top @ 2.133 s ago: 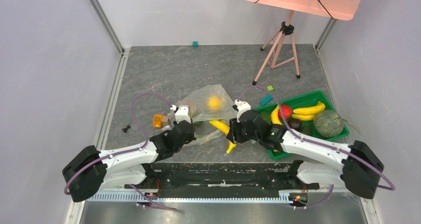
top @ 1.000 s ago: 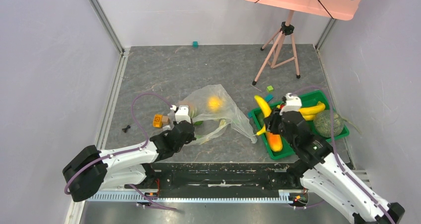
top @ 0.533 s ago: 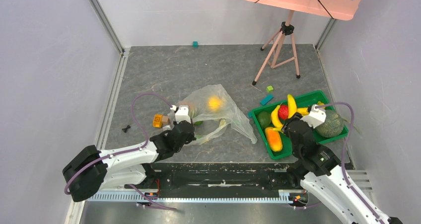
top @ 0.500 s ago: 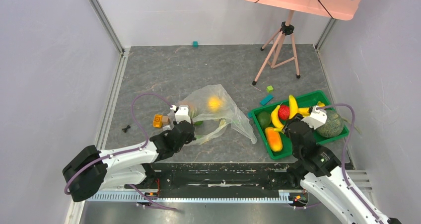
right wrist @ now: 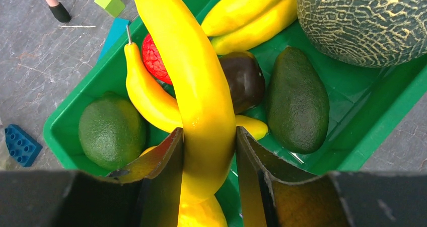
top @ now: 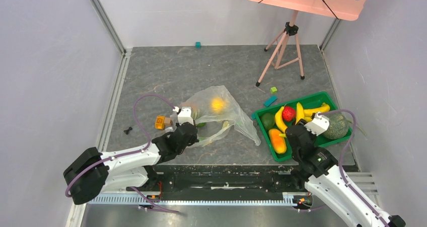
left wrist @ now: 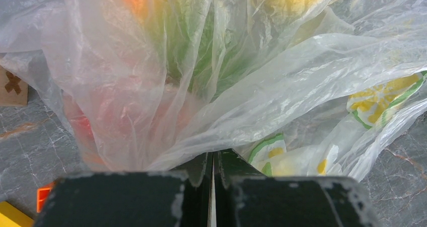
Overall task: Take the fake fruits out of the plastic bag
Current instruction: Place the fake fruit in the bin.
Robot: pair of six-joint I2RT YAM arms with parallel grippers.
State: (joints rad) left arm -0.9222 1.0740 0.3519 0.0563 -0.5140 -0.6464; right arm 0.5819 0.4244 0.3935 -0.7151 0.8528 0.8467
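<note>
Currently: right gripper (right wrist: 209, 136) pinches the glossy yellow plastic banana (right wrist: 191, 61) mid-length, probably light and slippery; left gripper (left wrist: 213, 159) nips the limp transparent plastic bag (left wrist: 262, 96).

Top external: looked down from high behind the near edge of the grey marbled table (top: 201, 71). Left wrist: pressed close against the crinkly transparent plastic bag (left wrist: 241, 101), shared with the overhead centre. Right wrist: looked down, close above the rigid green plastic tray (right wrist: 387, 106), shared with the overhead right.
</note>
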